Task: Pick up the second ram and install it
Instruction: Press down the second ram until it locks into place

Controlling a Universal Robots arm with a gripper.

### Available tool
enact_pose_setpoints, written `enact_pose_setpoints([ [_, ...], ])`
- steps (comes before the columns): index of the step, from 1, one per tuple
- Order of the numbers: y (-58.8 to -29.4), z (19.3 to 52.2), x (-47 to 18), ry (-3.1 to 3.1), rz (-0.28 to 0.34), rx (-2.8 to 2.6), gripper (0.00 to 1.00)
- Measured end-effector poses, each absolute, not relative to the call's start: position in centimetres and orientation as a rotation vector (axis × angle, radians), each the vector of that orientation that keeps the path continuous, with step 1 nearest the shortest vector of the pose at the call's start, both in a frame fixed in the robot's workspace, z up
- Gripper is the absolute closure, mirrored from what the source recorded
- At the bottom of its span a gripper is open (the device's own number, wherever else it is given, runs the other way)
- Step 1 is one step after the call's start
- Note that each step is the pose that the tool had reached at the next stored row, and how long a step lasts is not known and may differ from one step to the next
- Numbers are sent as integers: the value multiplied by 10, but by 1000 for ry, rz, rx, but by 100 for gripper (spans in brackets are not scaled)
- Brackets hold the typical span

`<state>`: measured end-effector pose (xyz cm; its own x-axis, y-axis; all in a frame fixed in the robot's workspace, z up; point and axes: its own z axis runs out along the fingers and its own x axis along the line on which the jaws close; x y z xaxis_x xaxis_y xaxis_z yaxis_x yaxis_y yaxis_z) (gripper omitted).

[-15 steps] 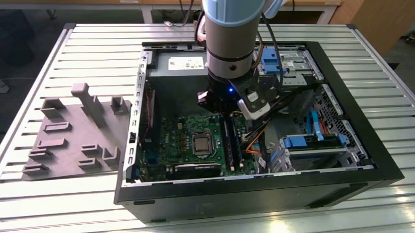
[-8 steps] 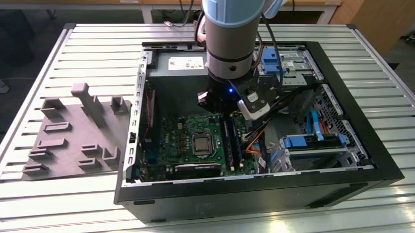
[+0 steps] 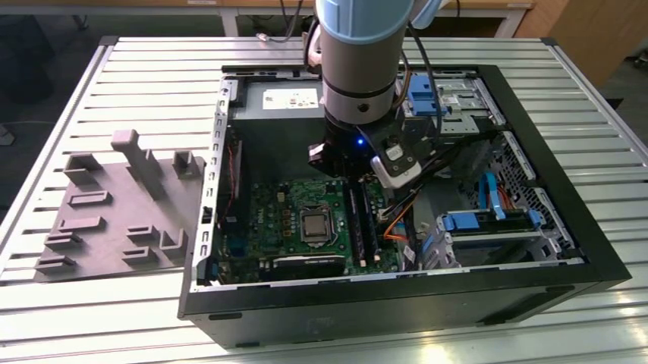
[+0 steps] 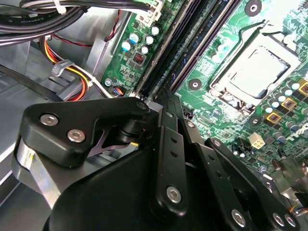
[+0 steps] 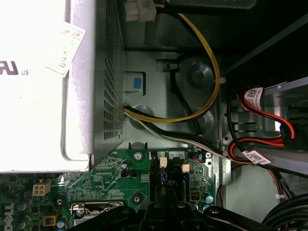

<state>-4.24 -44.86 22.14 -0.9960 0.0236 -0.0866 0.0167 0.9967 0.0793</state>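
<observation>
The jaws sit low over the green motherboard (image 3: 303, 224), at the end of the long black memory slots (image 3: 360, 220), and they are closed: in the second wrist view the gripper (image 4: 166, 98) comes to a narrow dark tip right above the slot ends, its black linkage arms (image 4: 173, 159) crowding the foreground. A thin dark edge runs from that tip along the slots, which may be the second ram (image 4: 168, 98) standing on edge (it cannot be separated from the fingers with any certainty).

Just beyond the tip, the slots (image 4: 192, 43) run away in parallel across the motherboard (image 4: 269, 29), with the silver processor socket (image 4: 255, 72) beside them and a cluster of small capacitors (image 4: 139, 41) on their other side. In the first wrist view the same slots (image 5: 171, 180) lead toward the metal power supply box (image 5: 57, 82), from which yellow and white cables (image 5: 202, 62) loop across the case floor; red cables (image 5: 269, 115) lie further off.

In the exterior view the arm (image 3: 357, 61) reaches straight down into the open computer case (image 3: 405, 303), which lies on the slatted counter (image 3: 121, 76). Beside the case, toward the exterior view's left, rests a grey plastic block (image 3: 111, 212) with upright posts. Blue drive brackets (image 3: 476, 220) sit inside the case on the motherboard's other side.
</observation>
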Motion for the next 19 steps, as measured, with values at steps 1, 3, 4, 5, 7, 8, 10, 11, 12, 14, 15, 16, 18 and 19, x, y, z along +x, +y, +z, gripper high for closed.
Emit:
enact_pose_setpoints([
  [1,-449,221,-42,3051,120,31,89],
  [3,-449,221,-42,3051,120,31,89],
  [4,-449,221,-42,3051,120,31,89],
  [5,-449,221,-42,3051,120,31,89],
  [7,-449,221,-42,3051,121,31,89],
  [8,-449,220,-42,3051,120,31,89],
  [10,-449,220,-42,3052,119,31,89],
  [11,-449,220,-42,3052,119,31,89],
  [12,-449,220,-42,3052,120,31,89],
  [14,-449,220,-42,3051,120,31,89],
  [15,-449,220,-42,3051,120,31,89],
  [16,-449,219,-42,3051,120,31,89],
  [18,-449,219,-42,3052,120,31,89],
  [19,-449,218,-42,3052,120,31,89],
])
